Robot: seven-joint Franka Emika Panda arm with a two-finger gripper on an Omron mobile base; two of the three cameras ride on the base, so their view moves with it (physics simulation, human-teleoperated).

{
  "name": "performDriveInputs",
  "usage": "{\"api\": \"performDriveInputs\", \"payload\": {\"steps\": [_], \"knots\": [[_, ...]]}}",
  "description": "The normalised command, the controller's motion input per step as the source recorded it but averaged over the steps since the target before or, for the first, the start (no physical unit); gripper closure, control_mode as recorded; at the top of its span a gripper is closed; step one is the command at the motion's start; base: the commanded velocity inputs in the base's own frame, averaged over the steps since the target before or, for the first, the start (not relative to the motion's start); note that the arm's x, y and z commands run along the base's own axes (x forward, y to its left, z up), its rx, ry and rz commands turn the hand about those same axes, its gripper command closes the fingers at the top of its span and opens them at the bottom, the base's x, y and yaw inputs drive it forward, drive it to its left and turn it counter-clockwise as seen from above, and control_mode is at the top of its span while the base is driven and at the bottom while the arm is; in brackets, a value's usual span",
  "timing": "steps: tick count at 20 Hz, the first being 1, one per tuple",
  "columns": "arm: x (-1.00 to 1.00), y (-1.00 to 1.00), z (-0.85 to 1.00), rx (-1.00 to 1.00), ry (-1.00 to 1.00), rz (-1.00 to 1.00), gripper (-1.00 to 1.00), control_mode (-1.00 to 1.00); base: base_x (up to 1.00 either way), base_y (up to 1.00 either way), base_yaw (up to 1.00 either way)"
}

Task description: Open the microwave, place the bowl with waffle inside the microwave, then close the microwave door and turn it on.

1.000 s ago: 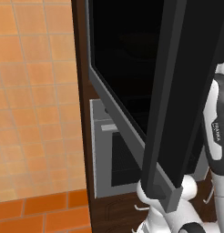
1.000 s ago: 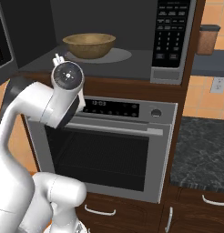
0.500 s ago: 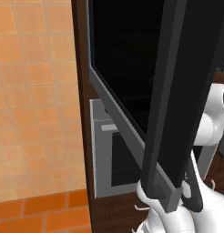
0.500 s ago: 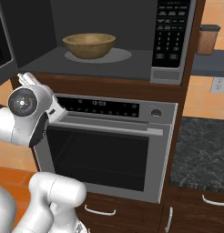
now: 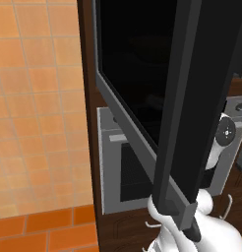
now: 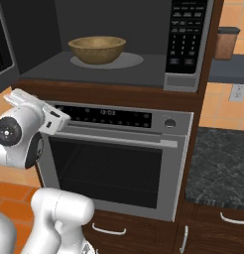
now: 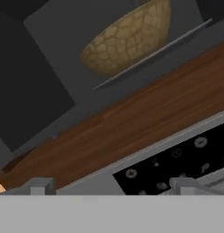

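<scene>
Microwave (image 6: pixel 119 44) built in above oven (image 6: pixel 114 158), cavity exposed. Door (image 5: pixel 142 88) swung fully open toward the left, seen near edge-on in left base view, long axis vertical, dark bar along its free edge. Bowl (image 6: pixel 97 48) seated upright inside the cavity on round tray (image 6: pixel 129 61), rim facing up, slightly left of cavity centre; contents not discernible. Keypad (image 6: pixel 186 39) on the right of the cavity, facing forward. Gripper (image 7: pixel 111 187) positioned in front of the oven's upper left, below the wood strip (image 7: pixel 132 123) that divides microwave from oven. Hand view rolled, aimed up at the bowl's underside and the oven's control strip (image 6: pixel 106 115). Jaws spread wide, nothing between them, no contact with bowl or door. Dark stone countertop (image 6: pixel 223 168) at right of the oven.
</scene>
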Motion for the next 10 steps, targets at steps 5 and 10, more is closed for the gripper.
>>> {"api": "performDriveInputs", "payload": {"steps": [5,10], "knots": [[-0.09,0.47,-0.25,-0.26,-0.30,0.00,-1.00,-1.00,0.00,0.00,0.00],[0.18,0.20,-0.23,-0.15,-0.23,0.00,-1.00,-1.00,0.00,0.00,0.00]]}}
